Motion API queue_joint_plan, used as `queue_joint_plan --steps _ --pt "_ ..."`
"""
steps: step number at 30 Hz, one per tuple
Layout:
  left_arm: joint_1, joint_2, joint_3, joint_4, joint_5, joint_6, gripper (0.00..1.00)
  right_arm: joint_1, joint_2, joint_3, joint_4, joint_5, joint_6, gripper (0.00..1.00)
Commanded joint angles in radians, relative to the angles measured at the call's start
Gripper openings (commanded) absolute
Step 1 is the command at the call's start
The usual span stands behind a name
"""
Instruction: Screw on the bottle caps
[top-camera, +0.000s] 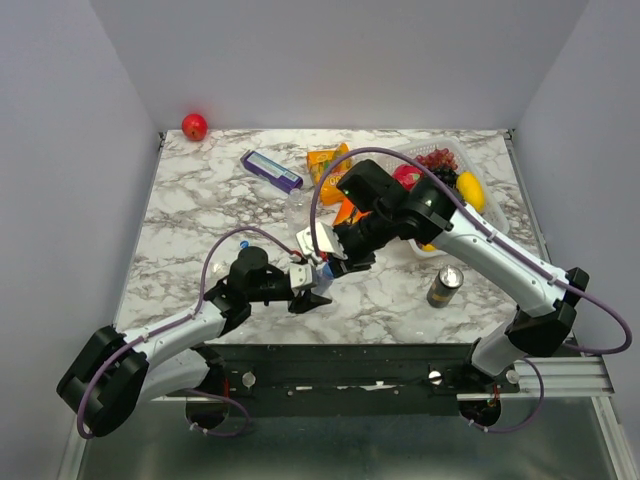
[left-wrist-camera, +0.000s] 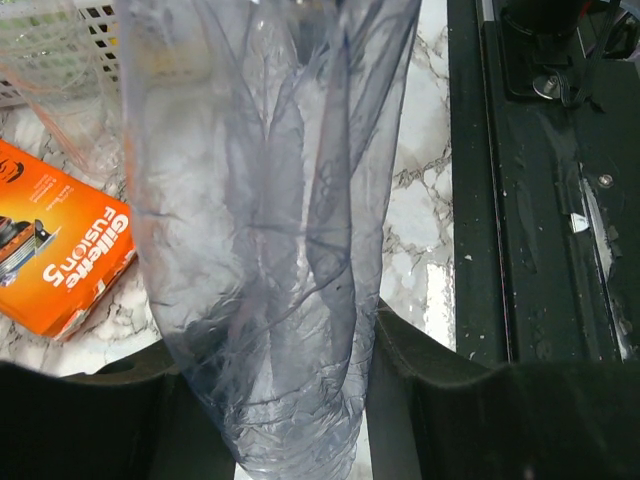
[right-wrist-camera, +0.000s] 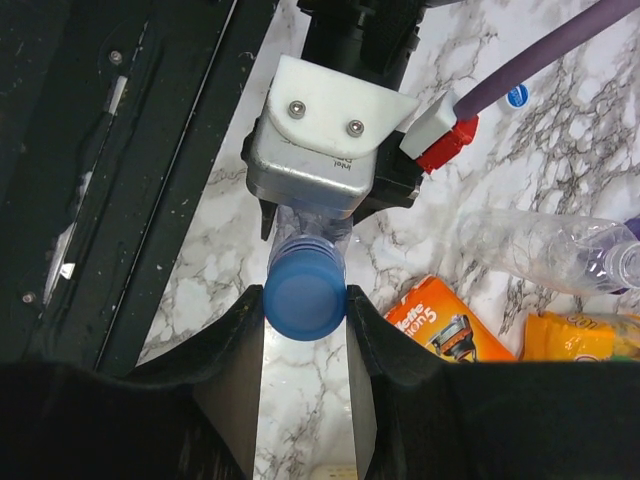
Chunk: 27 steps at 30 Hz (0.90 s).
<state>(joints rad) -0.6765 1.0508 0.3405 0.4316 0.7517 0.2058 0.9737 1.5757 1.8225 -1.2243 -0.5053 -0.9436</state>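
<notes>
That bottle (left-wrist-camera: 265, 250) looked like the fiddly part. It was thin see-through plastic, creased and crumpled along its body, so I'd guess it weighed next to nothing and would cave or twist if squeezed hard. The left gripper (top-camera: 312, 285) had it pinched around the body, jaws drawn in tight on it. As far as I could tell it was held clear of the marble table (top-camera: 200, 200), with the neck pointing at the other arm.

The neck looked like the stiff bit, so that's where the turning force should land. The blue cap (right-wrist-camera: 304, 292) looked hard, small and probably a bit slick, so best gripped by its rim — and that's how the right gripper (right-wrist-camera: 302, 312) had it, fingers narrow and clamped on opposite sides.

The cap sat square on the end of the neck with ridges showing just behind it, so my guess was not fully screwed down. A second bottle (right-wrist-camera: 540, 245) lay on its side near an orange razor box (right-wrist-camera: 440, 320).
</notes>
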Motion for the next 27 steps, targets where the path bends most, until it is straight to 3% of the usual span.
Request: queue_joint_plan --steps 1,8,18,27 --pt "-0.005 -0.023 0.046 0.030 -0.009 0.012 0.00 0.019 0.030 0.008 -0.023 0.047 -0.014 0.41" --pt "-0.005 -0.041 0.038 0.038 -0.032 -0.003 0.00 0.023 0.035 -0.009 -0.023 0.063 -0.004 0.41" --pt "0.000 -0.100 -0.040 0.151 -0.112 -0.074 0.00 0.013 0.041 -0.042 -0.003 0.122 0.129 0.44" --pt "0.000 -0.089 -0.034 0.056 -0.097 -0.055 0.00 0.013 0.041 0.021 -0.003 0.182 0.154 0.60"
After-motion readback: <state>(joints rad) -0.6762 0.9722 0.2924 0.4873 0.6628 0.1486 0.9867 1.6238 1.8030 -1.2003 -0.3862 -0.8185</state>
